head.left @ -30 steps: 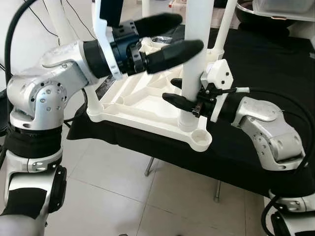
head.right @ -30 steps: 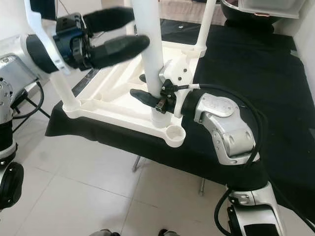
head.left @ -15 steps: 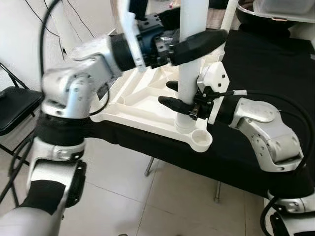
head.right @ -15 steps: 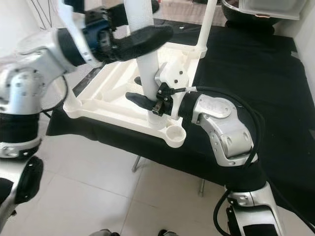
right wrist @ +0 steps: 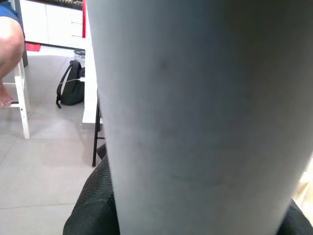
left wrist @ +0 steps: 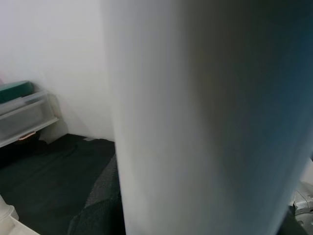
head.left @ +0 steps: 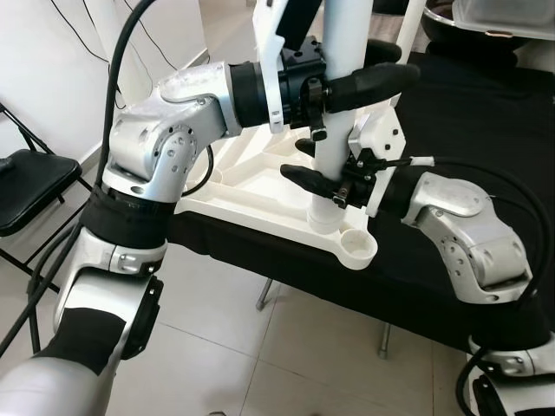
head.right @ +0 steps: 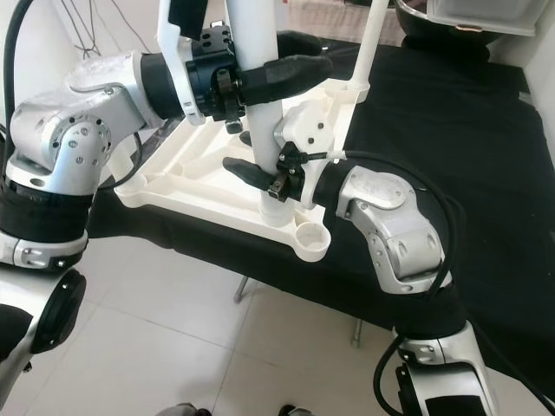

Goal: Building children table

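Note:
A white children's table top (head.left: 251,186) lies upside down on a black-covered table (head.left: 486,113). A white table leg (head.left: 347,26) stands upright in a socket near its front corner. My right gripper (head.left: 295,159) is shut on this leg low down, just above the socket. My left gripper (head.left: 390,62) grips the same leg higher up, one black finger (head.right: 290,74) in front and one behind. The leg (left wrist: 195,122) stands very close in the left wrist view, and the leg (right wrist: 195,98) equally close in the right wrist view.
An empty round socket (head.left: 357,247) sits at the table top's nearest corner. Another white leg (head.right: 373,43) stands at the far corner. A black folding chair (head.left: 35,173) is on the left. A person's bare leg (right wrist: 10,44) and a black backpack (right wrist: 73,88) are on the tiled floor.
My left gripper swung right from open beside the leg and closed on it above the right gripper. The right gripper kept its hold low on the leg.

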You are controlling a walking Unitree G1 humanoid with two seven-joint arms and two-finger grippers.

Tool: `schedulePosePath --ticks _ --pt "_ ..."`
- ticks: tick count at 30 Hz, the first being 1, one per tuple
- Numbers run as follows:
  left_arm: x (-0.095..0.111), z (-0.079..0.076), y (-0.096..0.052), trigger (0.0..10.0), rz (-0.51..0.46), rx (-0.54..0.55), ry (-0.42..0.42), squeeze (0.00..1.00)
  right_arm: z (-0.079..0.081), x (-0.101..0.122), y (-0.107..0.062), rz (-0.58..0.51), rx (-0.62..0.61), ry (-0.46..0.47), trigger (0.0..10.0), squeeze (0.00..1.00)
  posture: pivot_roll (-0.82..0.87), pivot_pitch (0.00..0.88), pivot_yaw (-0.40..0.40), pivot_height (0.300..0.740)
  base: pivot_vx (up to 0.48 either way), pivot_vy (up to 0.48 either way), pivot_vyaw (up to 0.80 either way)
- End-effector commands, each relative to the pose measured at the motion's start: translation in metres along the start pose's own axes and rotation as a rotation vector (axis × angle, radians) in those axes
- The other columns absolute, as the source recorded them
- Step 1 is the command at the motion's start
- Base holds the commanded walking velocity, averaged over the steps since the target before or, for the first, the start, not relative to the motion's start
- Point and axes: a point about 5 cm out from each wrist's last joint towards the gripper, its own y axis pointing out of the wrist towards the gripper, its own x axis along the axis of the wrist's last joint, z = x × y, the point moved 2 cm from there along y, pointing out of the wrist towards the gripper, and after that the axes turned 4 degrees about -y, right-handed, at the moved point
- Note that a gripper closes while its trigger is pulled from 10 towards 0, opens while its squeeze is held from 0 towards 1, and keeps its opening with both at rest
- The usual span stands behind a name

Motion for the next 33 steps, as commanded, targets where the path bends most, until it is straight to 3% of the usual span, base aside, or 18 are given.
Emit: schedulePosePath --ticks 1,5,6,8,9,16,17,18,19,21,22,25,29,33 --pt "0.019 0.003 -0.001 0.0 -0.035 0.018 0.059 0.0 0.007 -0.003 0.006 0.01 0.023 -0.016 10.0 0.0 0.07 0.119 -0.019 0.74 0.0 0.0 0.0" --pt "0.029 0.003 -0.004 0.0 -0.043 0.009 0.071 0.0 0.002 -0.009 0.007 0.034 -0.031 0.013 10.0 0.0 0.07 0.118 -0.018 0.74 0.0 0.0 0.0" --pt "0.033 0.002 -0.008 0.0 -0.052 -0.015 0.061 0.0 0.003 -0.009 0.008 0.02 -0.029 0.048 10.0 1.0 0.07 0.117 -0.018 0.74 0.0 0.0 0.0" --pt "0.035 0.001 -0.011 0.0 -0.058 -0.033 0.055 0.0 0.004 -0.009 0.009 0.008 -0.025 0.072 10.0 1.0 0.07 0.117 -0.018 0.74 0.0 0.0 0.0" --pt "0.045 -0.003 -0.023 0.0 -0.091 -0.104 0.023 0.0 0.006 -0.006 0.011 -0.042 -0.024 0.123 10.0 1.0 0.07 0.118 -0.016 0.74 0.0 0.0 0.0" --pt "0.05 -0.02 -0.045 0.0 -0.117 -0.295 -0.076 0.0 0.017 0.0 0.012 -0.121 0.031 0.166 10.0 1.0 0.07 0.117 -0.013 0.74 0.0 0.0 0.0" --pt "0.048 -0.026 -0.044 0.0 -0.116 -0.353 -0.11 0.0 0.021 0.002 0.013 -0.143 0.05 0.173 10.0 0.89 0.08 0.115 -0.009 0.74 0.0 0.0 0.0" --pt "0.047 -0.029 -0.043 0.0 -0.115 -0.389 -0.133 0.0 0.023 0.003 0.014 -0.157 0.062 0.178 10.0 0.89 0.08 0.115 -0.009 0.74 0.0 0.0 0.0" --pt "0.044 -0.032 -0.038 0.0 -0.103 -0.407 -0.142 0.0 0.027 0.006 0.016 -0.184 0.082 0.192 10.0 0.09 0.07 0.116 -0.007 0.74 0.0 0.0 0.0" --pt "0.043 -0.033 -0.034 0.0 -0.093 -0.416 -0.146 0.0 0.029 0.009 0.017 -0.202 0.095 0.202 10.0 0.09 0.07 0.115 -0.007 0.74 0.0 0.0 0.0" --pt "0.043 -0.035 -0.03 0.0 -0.077 -0.424 -0.151 0.0 0.033 0.012 0.018 -0.22 0.114 0.209 10.0 0.0 0.07 0.116 -0.004 0.74 0.0 0.0 0.0" --pt "0.046 -0.036 -0.029 0.0 -0.066 -0.439 -0.161 0.0 0.036 0.014 0.02 -0.225 0.13 0.205 10.0 0.0 0.07 0.116 -0.004 0.74 0.0 0.0 0.0" --pt "0.051 -0.041 -0.003 0.0 -0.016 -0.458 -0.156 0.0 0.041 0.015 0.022 -0.207 0.16 0.188 10.0 0.0 0.06 0.115 0.0 0.74 0.0 0.0 0.0" --pt "0.047 -0.043 0.006 0.0 0.0 -0.44 -0.15 0.0 0.043 0.015 0.022 -0.195 0.165 0.174 10.0 0.0 0.06 0.113 0.002 0.74 0.0 0.0 0.0"
